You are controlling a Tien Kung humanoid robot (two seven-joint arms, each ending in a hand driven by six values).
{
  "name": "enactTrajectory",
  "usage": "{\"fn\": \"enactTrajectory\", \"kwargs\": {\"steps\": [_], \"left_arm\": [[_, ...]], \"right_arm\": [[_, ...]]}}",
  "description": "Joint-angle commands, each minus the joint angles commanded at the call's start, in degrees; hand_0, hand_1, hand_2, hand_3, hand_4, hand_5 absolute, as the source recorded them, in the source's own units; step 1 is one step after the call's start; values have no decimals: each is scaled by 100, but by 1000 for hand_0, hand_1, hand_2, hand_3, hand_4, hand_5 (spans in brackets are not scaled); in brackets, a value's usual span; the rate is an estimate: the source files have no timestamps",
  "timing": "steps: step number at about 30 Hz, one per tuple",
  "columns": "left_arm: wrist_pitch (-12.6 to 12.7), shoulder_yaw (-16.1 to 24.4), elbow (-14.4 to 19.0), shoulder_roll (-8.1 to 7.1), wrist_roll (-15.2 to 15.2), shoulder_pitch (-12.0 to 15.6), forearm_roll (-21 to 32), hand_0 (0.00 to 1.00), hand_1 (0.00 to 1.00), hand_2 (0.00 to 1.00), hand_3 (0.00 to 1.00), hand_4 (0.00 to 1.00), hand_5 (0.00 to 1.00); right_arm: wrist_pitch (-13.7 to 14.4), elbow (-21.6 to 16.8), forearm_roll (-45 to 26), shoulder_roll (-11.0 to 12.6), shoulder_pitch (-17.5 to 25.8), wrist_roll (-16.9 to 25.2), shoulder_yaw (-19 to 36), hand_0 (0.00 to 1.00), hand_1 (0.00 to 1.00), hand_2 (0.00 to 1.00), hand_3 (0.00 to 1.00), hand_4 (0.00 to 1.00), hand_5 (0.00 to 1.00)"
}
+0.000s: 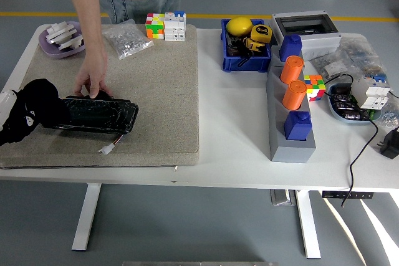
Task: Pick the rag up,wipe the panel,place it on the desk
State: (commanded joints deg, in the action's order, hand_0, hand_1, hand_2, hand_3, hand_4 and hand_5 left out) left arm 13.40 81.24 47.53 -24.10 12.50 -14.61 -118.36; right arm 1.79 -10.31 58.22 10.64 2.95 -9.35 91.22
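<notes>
The black panel (96,115) lies flat on the beige mat (156,85) at the left. A small white connector (107,149) on a wire lies by its front edge. My left hand (24,113) is at the picture's left edge, shut on the black rag (36,105), which rests on the panel's left end. A person's hand (92,79) presses on the panel's far edge and holds it in place. My right arm is out of view.
A purple dish (47,45) with white parts, a bag of small parts (124,38) and cube puzzles (166,27) sit at the mat's far edge. A blue bin (244,59), a grey holder (292,144) with orange and blue pieces, and cables stand to the right.
</notes>
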Motion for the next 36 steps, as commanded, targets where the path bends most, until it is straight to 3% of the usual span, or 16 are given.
{"fn": "enactTrajectory", "kwargs": {"steps": [11, 12, 17, 18, 23, 24, 29, 30, 35, 36], "left_arm": [[114, 170, -643, 24, 166, -266, 184, 269, 226, 562, 416, 10, 2], [120, 168, -674, 28, 184, -278, 203, 290, 325, 570, 439, 48, 2], [65, 120, -658, 53, 187, -295, 185, 290, 325, 570, 439, 48, 2], [54, 116, -657, 63, 190, -302, 188, 451, 592, 630, 510, 356, 2], [-9, 106, -679, 81, 172, -317, 159, 451, 592, 630, 510, 356, 2], [-17, 118, -692, 86, 165, -320, 153, 626, 786, 719, 549, 665, 2], [-95, 175, -785, 92, 86, -335, 124, 626, 786, 719, 549, 665, 2], [-114, 174, -786, 88, 69, -331, 131, 689, 806, 796, 592, 820, 48], [-223, 182, -692, 78, -123, -285, 62, 689, 806, 796, 592, 820, 48], [-250, 190, -678, 77, -175, -277, 41, 715, 841, 851, 695, 920, 155]], "right_arm": [[9, 0, 40, -12, -39, -13, 24, 741, 635, 684, 609, 998, 491], [11, 0, 49, -12, -43, -17, 28, 740, 635, 684, 609, 998, 490], [19, 0, 54, -18, -44, -23, 42, 740, 635, 684, 609, 998, 490], [19, 0, 53, -21, -43, -23, 42, 741, 633, 684, 608, 998, 491], [18, 0, 85, -26, -55, -20, 63, 741, 633, 684, 608, 998, 491], [18, 0, 90, -27, -55, -17, 72, 742, 630, 684, 608, 998, 490], [15, 0, 91, -26, -52, -16, 64, 742, 630, 684, 608, 998, 490], [15, 0, 87, -24, -51, -20, 58, 743, 627, 684, 607, 998, 490], [21, 0, 93, -12, -46, -28, 54, 743, 627, 684, 607, 998, 490], [20, 0, 98, -11, -47, -29, 54, 745, 625, 684, 608, 998, 490]]}}
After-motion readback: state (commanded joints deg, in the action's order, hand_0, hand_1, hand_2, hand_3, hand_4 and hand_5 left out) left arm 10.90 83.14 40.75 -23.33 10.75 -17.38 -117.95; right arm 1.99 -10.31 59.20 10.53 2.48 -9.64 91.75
